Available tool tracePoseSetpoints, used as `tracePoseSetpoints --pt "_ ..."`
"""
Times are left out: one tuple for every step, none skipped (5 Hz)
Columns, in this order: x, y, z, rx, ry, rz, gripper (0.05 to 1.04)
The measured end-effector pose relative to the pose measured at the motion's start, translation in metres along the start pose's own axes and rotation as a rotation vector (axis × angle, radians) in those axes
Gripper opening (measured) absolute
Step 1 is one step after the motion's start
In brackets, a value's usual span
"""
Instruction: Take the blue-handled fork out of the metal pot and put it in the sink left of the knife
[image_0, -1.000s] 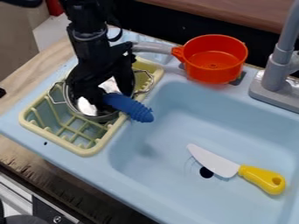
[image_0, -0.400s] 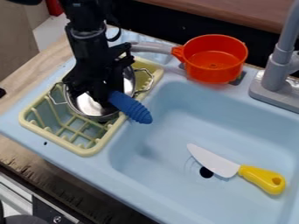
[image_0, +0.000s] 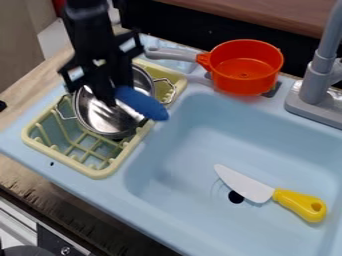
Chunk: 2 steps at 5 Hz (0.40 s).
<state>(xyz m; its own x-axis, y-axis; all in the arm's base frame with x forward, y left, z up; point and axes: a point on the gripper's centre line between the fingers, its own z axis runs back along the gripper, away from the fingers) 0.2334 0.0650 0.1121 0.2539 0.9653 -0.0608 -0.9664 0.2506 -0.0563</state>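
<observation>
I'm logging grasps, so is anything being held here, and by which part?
The gripper holds a blue object by its upper-left end as the camera sees it; the rest sticks out over the metal pot.

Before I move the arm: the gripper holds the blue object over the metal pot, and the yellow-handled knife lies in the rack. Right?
Not quite: the camera view shows the yellow-handled knife in the sink, not the rack. The gripper holds the blue object over the metal pot.

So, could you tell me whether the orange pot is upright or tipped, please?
Upright: the orange pot stands with its open rim facing up.
</observation>
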Motion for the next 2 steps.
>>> tracePoseSetpoints --pt "-0.016 0.006 0.021 -0.017 0.040 0.025 0.277" --pt "-0.039 0.010 0.035 -0.012 0.040 -0.049 0.277"
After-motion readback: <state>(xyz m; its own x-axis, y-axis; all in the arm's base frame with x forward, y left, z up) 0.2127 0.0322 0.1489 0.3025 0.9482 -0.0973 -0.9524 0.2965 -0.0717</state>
